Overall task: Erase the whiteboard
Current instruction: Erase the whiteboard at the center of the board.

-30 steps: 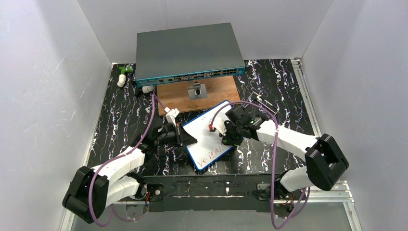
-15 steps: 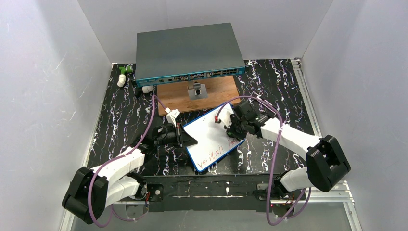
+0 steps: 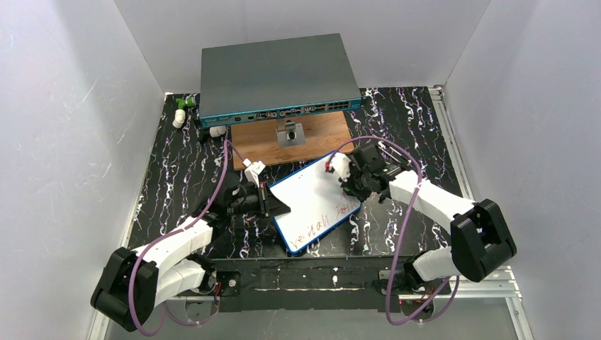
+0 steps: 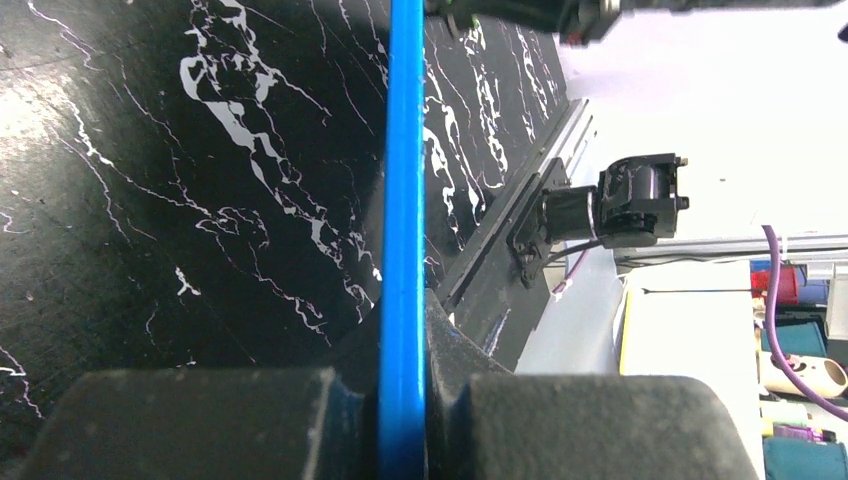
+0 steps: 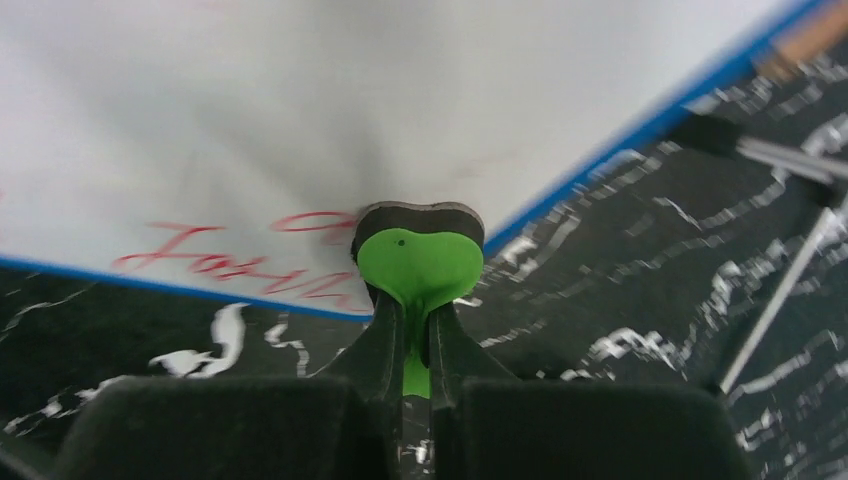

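Observation:
The whiteboard (image 3: 312,195), white with a thin blue frame, is held slanted over the black marbled table. Red handwriting (image 3: 322,221) runs along its near right edge. My left gripper (image 3: 273,202) is shut on the board's left edge; in the left wrist view the blue frame (image 4: 404,180) stands edge-on, pinched in that gripper (image 4: 404,335). My right gripper (image 3: 352,181) is shut on a green eraser (image 5: 420,262), whose dark pad rests on the whiteboard (image 5: 350,100) near its right edge. Red writing (image 5: 215,258) lies just left of the eraser.
A grey-teal network switch (image 3: 276,74) stands at the back, with a brown wooden board (image 3: 326,133) carrying a small metal part (image 3: 290,133) in front of it. Small white and green pieces (image 3: 181,110) lie at the back left. Thin metal rods (image 5: 790,265) lie right of the whiteboard.
My right gripper has slid the eraser toward the board's far right corner, uncovering more red writing along the near right edge. The left gripper keeps its hold on the board's edge.

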